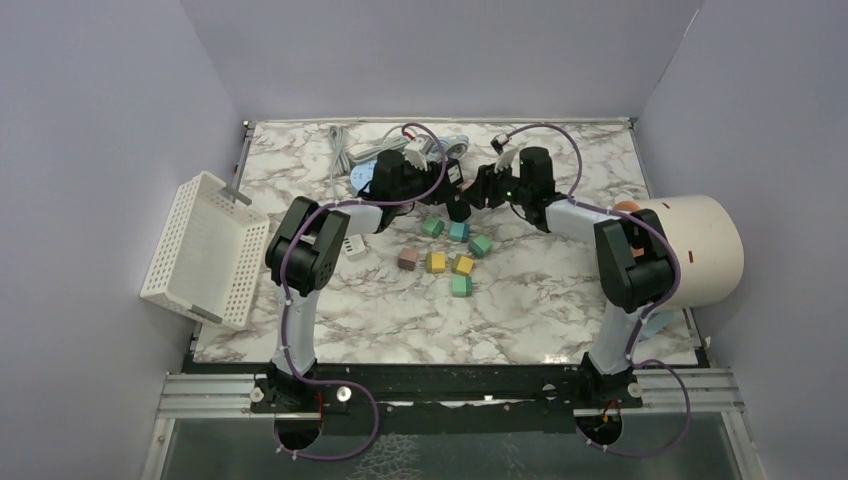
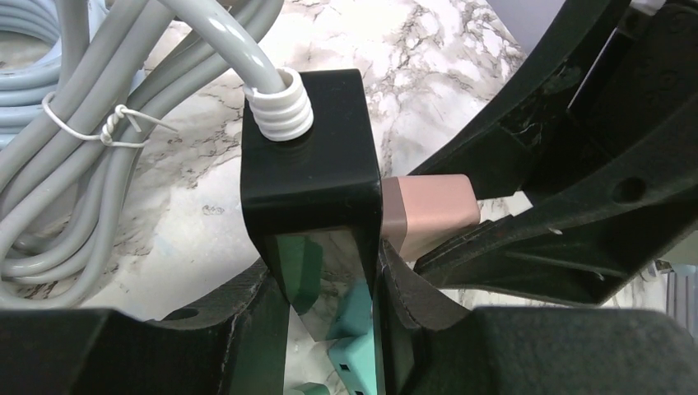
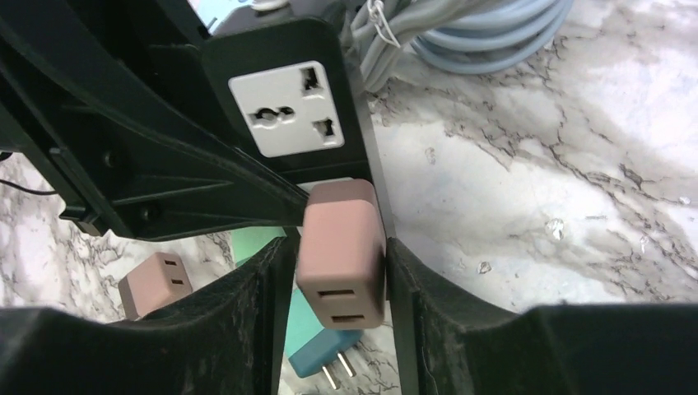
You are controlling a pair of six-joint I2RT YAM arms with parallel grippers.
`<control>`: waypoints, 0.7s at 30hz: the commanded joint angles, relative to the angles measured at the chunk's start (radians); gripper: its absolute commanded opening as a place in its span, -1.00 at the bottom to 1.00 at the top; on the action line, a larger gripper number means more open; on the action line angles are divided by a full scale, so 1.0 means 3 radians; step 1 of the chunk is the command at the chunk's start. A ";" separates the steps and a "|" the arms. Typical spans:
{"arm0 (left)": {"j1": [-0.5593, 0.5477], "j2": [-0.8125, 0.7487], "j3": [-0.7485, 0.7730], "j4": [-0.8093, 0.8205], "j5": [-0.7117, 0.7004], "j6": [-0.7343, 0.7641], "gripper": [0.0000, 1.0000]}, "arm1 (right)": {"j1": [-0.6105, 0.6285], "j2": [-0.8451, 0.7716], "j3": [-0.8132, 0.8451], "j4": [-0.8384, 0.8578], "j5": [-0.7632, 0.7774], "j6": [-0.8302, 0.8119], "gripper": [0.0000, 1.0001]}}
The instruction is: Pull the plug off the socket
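Firmly, left fingers (image 2: 239, 346) tight on socket (image 2: 313, 181); right fingers (image 3: 247, 321) either side of plug (image 3: 339, 247), grip unclear.

Prongs of plug (image 3: 341, 251) hidden in socket (image 3: 284, 107)

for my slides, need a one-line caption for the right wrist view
A dusty-pink square plastic plug, seated in a black plastic socket block, sits between the fingers of the right end effector.

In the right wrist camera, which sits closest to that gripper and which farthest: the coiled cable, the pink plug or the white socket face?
1. Pink plug, between the fingers.
2. White socket face, just beyond, upper left.
3. Coiled cable, far top right.
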 commanded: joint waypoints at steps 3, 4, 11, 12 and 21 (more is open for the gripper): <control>0.0055 -0.0126 0.0122 0.0178 0.0172 0.0009 -1.00 | 0.0023 0.0179 0.0065 0.0042 0.0056 0.0038 -0.31; 0.0059 -0.0128 0.0122 0.0175 0.0200 0.0008 -1.00 | 0.0027 0.0208 0.0106 0.0025 0.0059 0.0038 -0.46; 0.0139 -0.0245 0.0051 0.0184 0.0219 0.0038 -1.00 | 0.0021 0.0308 0.0377 -0.0167 0.0115 -0.0025 -0.99; 0.0157 -0.0277 0.0025 0.0184 0.0174 0.0072 -1.00 | 0.0022 0.0277 0.0372 -0.0157 0.0128 -0.0015 -0.99; 0.0332 -0.0417 -0.0124 0.0179 -0.0209 0.0240 -1.00 | 0.0016 -0.0053 0.0231 -0.0049 -0.0134 0.0217 -0.99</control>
